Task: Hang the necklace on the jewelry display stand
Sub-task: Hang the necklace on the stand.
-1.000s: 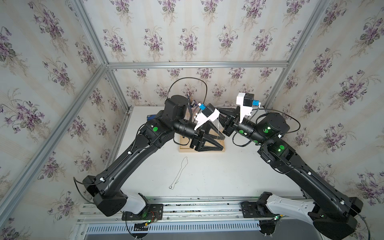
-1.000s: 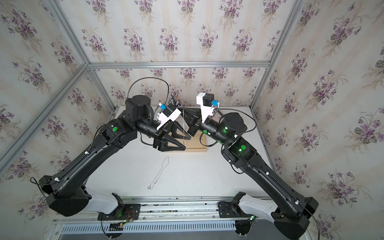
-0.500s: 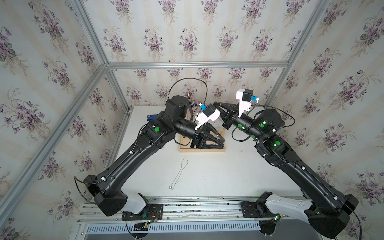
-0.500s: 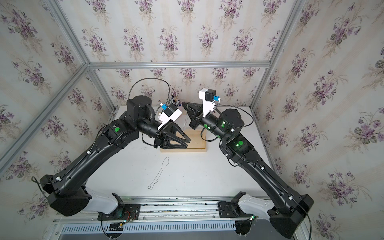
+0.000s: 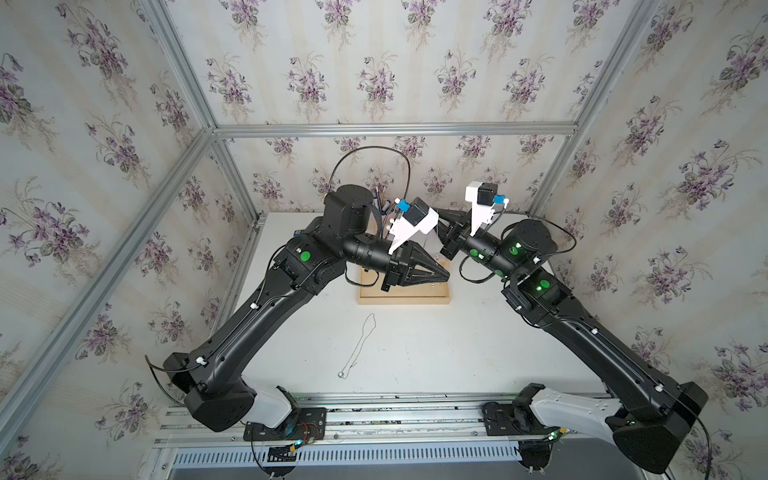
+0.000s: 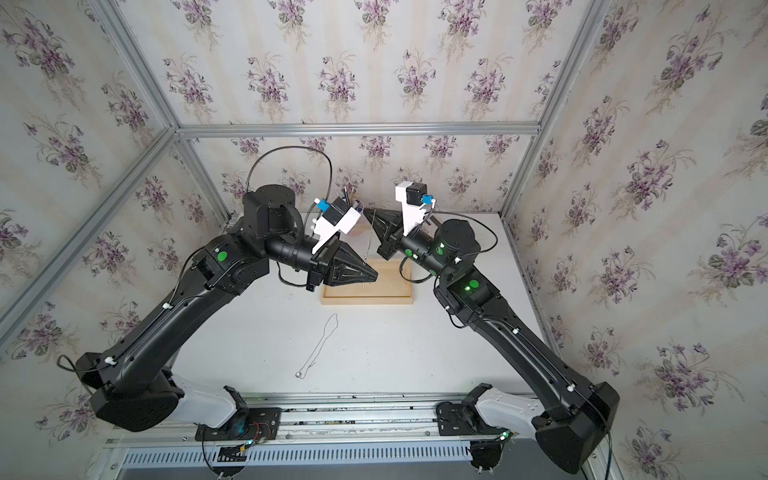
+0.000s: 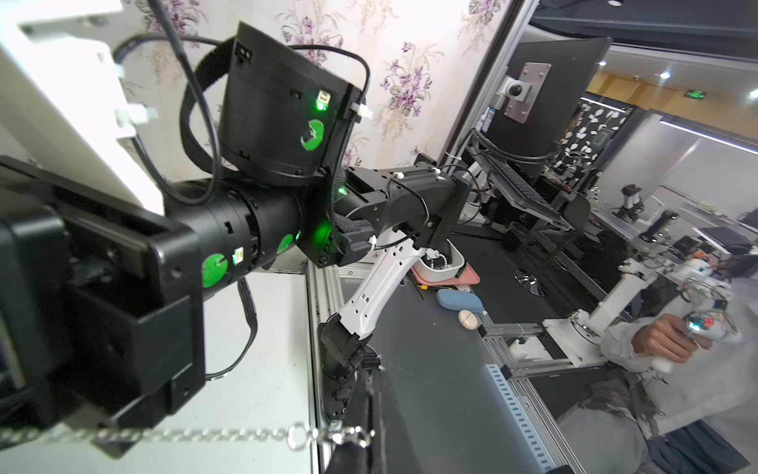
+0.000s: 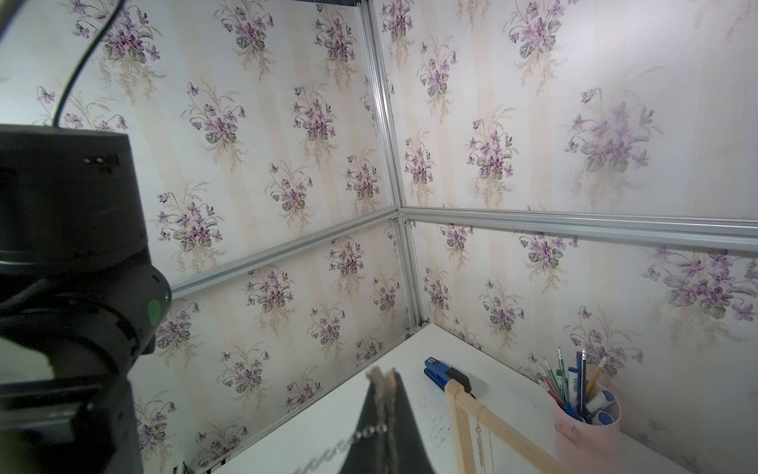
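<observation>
A silver necklace chain (image 6: 369, 245) is stretched between my two grippers above the jewelry display stand's tray base (image 6: 368, 297). My left gripper (image 6: 375, 275) is high over the tray, shut on the chain's clasp end (image 7: 357, 435). Further back, my right gripper (image 6: 368, 211) points away from me, shut on the chain's other end (image 8: 369, 431). The right wrist view shows the stand's upright and crossbar (image 8: 492, 418) beside that gripper, with a thin chain (image 8: 479, 435) hanging on the bar.
Another thin necklace (image 5: 359, 345) lies stretched out on the white table in front of the stand. A pink pen cup (image 8: 586, 427) and a blue stapler (image 8: 441, 371) stand at the back by the flowered walls. Both arms arch over the stand.
My left gripper's jaws went from open to shut on the chain's clasp end. My right gripper swung down and back with its end of the chain, pulling it taut.
</observation>
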Motion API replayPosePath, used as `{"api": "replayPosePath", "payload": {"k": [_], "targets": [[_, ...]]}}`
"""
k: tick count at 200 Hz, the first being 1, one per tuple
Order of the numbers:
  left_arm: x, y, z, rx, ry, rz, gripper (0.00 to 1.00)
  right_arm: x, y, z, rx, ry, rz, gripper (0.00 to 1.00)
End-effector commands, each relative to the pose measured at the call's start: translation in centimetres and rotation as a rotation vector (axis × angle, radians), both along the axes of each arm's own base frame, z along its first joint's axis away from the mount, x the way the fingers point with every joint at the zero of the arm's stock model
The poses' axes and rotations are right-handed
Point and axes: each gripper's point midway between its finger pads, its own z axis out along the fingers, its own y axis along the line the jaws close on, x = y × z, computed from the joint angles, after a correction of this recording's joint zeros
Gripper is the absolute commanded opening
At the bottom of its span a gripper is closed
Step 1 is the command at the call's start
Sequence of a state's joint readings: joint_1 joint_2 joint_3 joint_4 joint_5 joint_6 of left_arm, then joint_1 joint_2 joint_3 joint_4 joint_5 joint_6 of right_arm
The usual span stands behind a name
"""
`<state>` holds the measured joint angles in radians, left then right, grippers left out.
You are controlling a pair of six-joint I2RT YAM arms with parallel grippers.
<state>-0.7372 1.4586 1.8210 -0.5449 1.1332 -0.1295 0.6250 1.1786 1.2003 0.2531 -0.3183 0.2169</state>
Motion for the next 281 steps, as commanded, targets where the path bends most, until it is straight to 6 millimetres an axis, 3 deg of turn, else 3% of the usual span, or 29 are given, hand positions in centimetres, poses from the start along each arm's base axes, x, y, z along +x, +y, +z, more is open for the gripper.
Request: {"api": "replayPosePath", "payload": {"k": [1, 54, 59, 97, 167, 281], "targets": [[1.7, -0.2, -0.2, 0.025, -0.012, 0.077, 0.01, 0.9, -0.3, -0.2, 0.018, -0.007, -0.025, 0.00], [7.0, -1.5, -1.6, 0.080, 0.046, 0.166, 0.02, 3.9, -0.8, -3.2, 0.011, 0.046, -0.055, 0.00], [7.6, -1.6, -1.7, 0.084, 0.055, 0.171, 0.02, 5.2, -2.1, -3.6, 0.013, 0.054, -0.093, 0.00], [11.4, -2.8, -3.1, 0.106, 0.114, 0.188, 0.03, 7.7, -3.5, -5.4, 0.045, 0.106, -0.105, 0.00], [15.4, -4.4, -5.6, 0.130, 0.152, 0.191, 0.03, 11.3, -5.0, -9.8, 0.050, 0.192, -0.126, 0.00], [22.6, -5.8, -11.8, 0.174, 0.271, 0.238, 0.03, 16.7, -7.1, -15.4, 0.045, 0.287, -0.179, 0.00]]}}
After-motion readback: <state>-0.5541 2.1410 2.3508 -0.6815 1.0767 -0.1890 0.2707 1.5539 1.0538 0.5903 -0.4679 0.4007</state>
